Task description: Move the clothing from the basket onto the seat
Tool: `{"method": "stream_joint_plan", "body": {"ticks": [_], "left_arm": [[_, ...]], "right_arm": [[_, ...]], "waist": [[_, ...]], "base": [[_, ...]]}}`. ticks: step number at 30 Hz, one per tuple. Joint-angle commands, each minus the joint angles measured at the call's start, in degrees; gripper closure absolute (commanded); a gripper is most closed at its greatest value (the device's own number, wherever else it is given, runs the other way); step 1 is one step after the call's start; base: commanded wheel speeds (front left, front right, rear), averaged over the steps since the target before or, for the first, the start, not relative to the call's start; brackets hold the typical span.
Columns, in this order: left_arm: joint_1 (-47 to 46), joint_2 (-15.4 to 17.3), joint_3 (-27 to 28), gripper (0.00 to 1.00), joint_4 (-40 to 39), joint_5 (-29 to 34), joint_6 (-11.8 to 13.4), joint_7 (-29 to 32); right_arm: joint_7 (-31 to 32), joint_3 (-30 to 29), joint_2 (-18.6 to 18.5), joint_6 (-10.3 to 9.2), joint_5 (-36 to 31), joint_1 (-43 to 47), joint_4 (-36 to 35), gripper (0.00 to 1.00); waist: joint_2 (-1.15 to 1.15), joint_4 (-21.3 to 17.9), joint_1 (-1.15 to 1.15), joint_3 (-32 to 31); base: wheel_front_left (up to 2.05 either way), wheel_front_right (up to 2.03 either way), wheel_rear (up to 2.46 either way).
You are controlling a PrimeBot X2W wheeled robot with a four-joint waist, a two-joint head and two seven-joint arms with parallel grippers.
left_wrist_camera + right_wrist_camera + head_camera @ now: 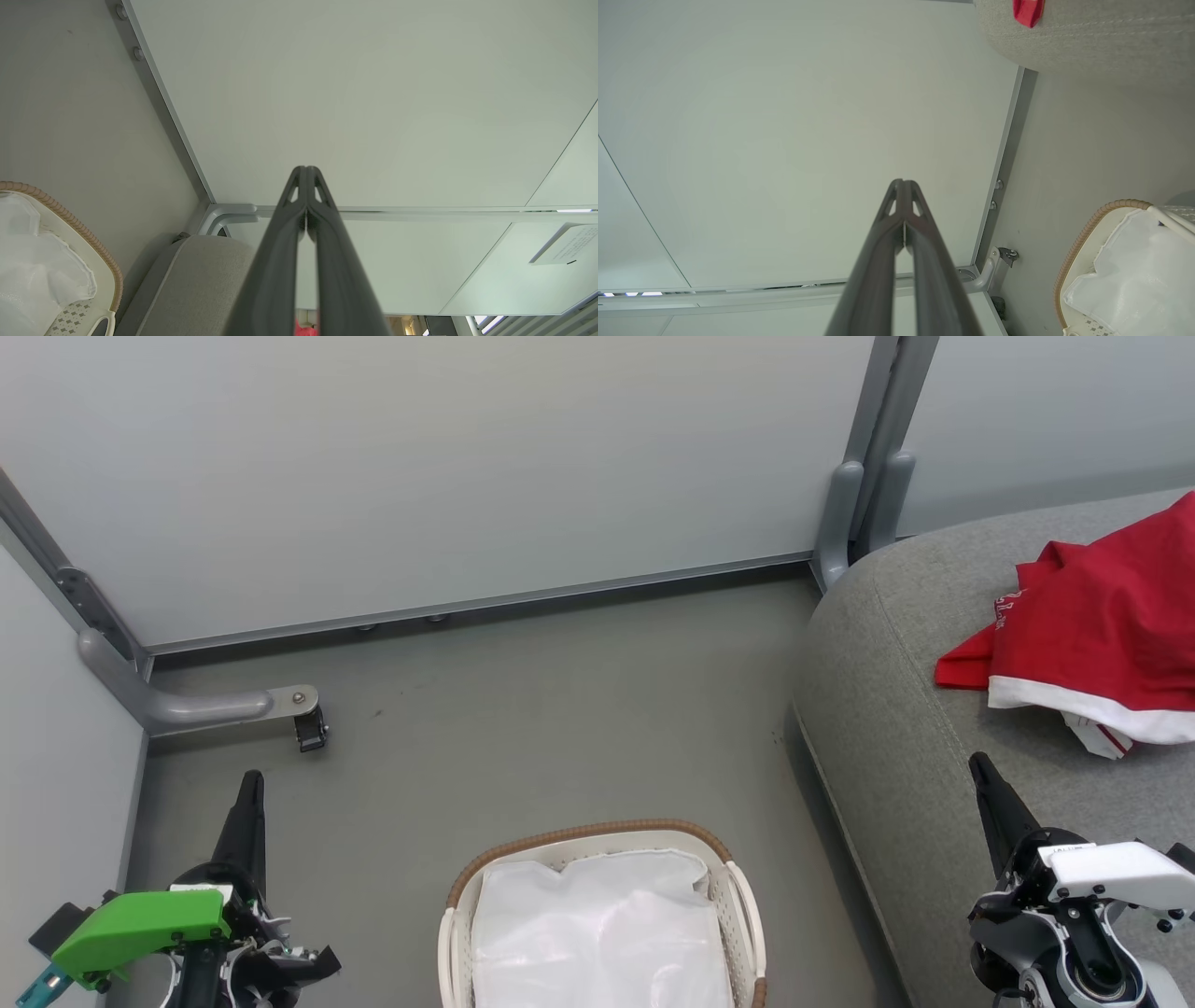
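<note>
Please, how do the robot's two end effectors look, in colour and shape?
Each has two long dark fingers tapering to a point, with small triangular openings near the tips. The left end effector carries a bright green cover, the right end effector a white cover with dark screws.

Red, white-hemmed clothing (1092,625) lies crumpled on the grey seat (896,728) — beyond the right tool (978,767); the cream basket (588,831) stands between that and the left tool (250,780).
</note>
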Motion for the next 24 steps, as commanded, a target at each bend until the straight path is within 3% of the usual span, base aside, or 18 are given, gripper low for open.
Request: {"method": "stream_joint_plan", "body": {"ticks": [1,24], "left_arm": [[-0.68,0.38,0.14,1.00,-0.11,-0.16,-0.24,0.24],[-0.68,0.38,0.13,1.00,-0.11,-0.16,-0.24,0.24]], "right_arm": [[0.18,-0.14,-0.24,-0.02,0.08,0.61,-0.17,1.00],[0.21,-0.16,-0.22,-0.01,0.05,0.61,-0.17,1.00]], "waist": [[0.00,0.00,0.00,0.00],[0.00,0.00,0.00,0.00]], "base": [[0.00,0.00,0.00],[0.00,0.00,0.00]]}}
